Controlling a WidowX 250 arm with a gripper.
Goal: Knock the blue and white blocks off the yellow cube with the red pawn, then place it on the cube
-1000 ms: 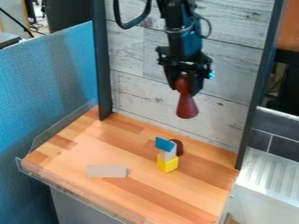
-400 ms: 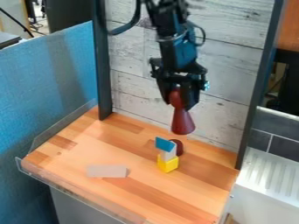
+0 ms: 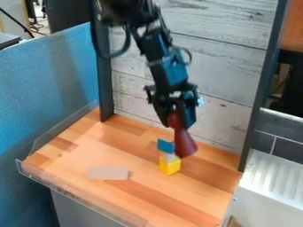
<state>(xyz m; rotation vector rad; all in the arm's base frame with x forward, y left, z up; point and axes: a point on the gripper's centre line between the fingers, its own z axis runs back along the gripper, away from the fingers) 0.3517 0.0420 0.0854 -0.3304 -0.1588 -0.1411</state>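
The gripper (image 3: 176,119) hangs over the back right part of the wooden table, shut on a dark red cone-shaped piece (image 3: 184,144) whose wide end points down. Close beside the cone's wide end stands a small stack: a yellow block (image 3: 170,165) at the bottom, a grey-white piece (image 3: 169,157) on it, and a tilted blue block (image 3: 165,146) on top. Whether the cone touches the stack, I cannot tell. A flat beige-grey block (image 3: 108,173) lies on the table, left of the stack.
The wooden table (image 3: 136,199) has a clear raised rim (image 3: 71,193) along its front and left. A whitish plank wall (image 3: 219,62) stands behind it between dark posts. A blue partition (image 3: 47,88) is at the left, a white ribbed drainboard (image 3: 275,177) at the right.
The gripper has come down with the red cone toward the stack, its arm leaning more from the left. The dark red round piece seen behind the stack earlier is now hidden by the cone.
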